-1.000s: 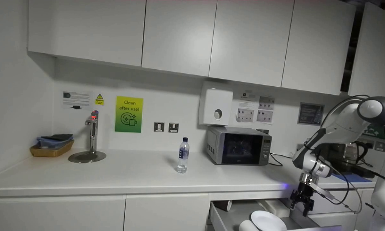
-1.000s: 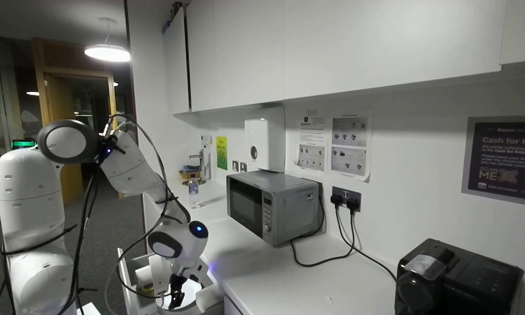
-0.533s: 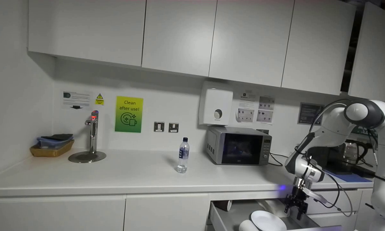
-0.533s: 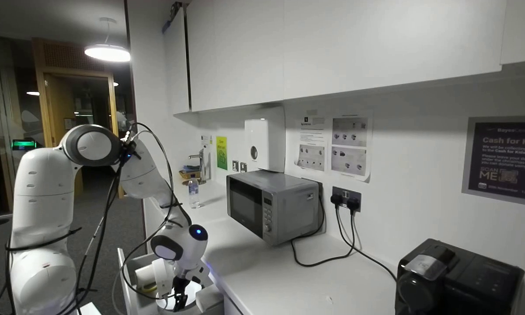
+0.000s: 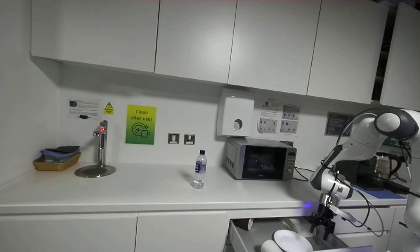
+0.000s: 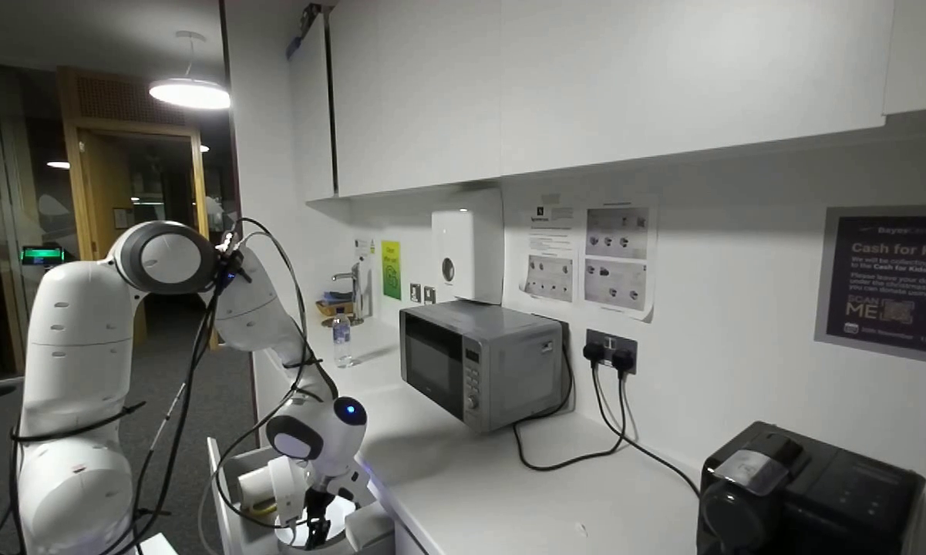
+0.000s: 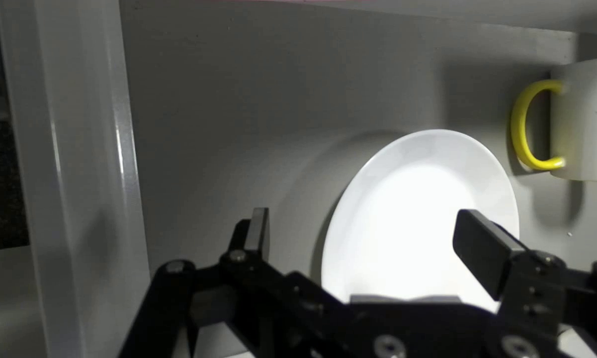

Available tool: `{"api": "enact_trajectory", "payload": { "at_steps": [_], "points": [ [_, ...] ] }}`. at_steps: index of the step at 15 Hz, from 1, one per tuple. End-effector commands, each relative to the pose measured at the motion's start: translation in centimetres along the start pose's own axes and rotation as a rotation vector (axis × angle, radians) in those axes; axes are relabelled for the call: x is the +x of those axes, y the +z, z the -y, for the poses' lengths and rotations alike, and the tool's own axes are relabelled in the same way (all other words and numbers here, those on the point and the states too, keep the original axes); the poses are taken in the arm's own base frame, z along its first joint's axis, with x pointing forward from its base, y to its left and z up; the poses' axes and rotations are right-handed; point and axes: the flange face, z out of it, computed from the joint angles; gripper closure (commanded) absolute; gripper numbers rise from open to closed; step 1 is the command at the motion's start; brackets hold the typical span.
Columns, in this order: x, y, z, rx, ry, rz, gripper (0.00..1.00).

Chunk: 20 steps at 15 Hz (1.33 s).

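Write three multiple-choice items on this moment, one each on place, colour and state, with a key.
1. Where is the white plate?
A) On the counter
B) In the open drawer
C) On the microwave

2. What colour is the handle of the white mug?
A) Yellow
B) Red
C) Green

3. How do the jaws stand?
A) Shut on the bottle
B) Shut on the mug
C) Open, holding nothing

1: B, the wrist view shows drawer interior around it.
2: A, its yellow loop is plain there.
3: C, they stand apart with nothing gripped.
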Motion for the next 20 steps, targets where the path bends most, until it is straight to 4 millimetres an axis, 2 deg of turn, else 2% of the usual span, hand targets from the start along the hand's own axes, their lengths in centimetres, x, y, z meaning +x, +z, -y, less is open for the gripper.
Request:
{"api": "enact_trajectory", "payload": {
  "at_steps": [1,5,11,20],
  "points": [
    [-0.3,-0.8,-0.6,0.023,0.002,-0.062,0.00],
    [0.0,-0.9,-1.3,0.079,0.009,-0.125,0.00],
    [0.1,0.0,-1.8,0.131,0.005,-0.160,0.00],
    [0.8,2.5,-2.8,0.147,-0.030,-0.143,0.00]
  ]
}}
